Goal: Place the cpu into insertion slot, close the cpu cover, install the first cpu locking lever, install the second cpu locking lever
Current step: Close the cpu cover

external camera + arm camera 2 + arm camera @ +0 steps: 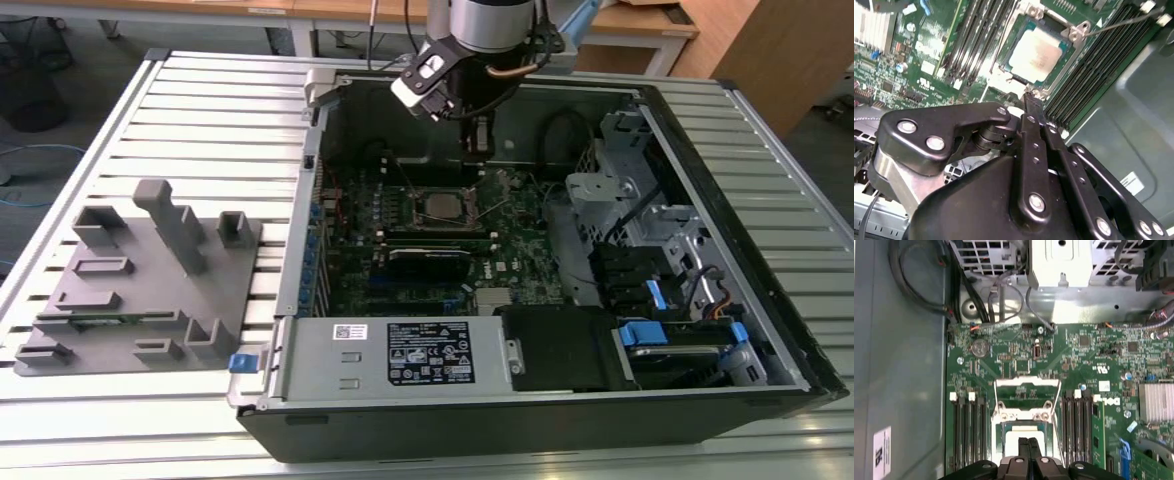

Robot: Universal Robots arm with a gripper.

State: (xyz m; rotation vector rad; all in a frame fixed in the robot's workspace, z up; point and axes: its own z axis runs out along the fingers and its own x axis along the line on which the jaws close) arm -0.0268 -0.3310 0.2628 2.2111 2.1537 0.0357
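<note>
The cpu (1036,54) lies flat in the insertion slot (1070,47), its silver top showing, on the green board inside the open computer case (801,250). In the first wrist view the cpu cover (1026,383) looks swung open, its windowed frame standing back from the cpu (1024,430). A thin wire lever (1124,21) sticks out sideways from the slot, unlatched. My gripper (1032,100) hangs just above the slot's edge on the cover's side, with its black fingers (1024,447) pressed together and nothing between them. In the exterior view the gripper (478,145) is above and behind the slot (441,205).
Black memory slots (969,430) flank the socket on both sides. A finned heat sink (1156,400), drive bays (641,230) and the labelled power supply (400,355) crowd the case. A grey fixture (140,280) sits on the slatted table at the exterior view's left.
</note>
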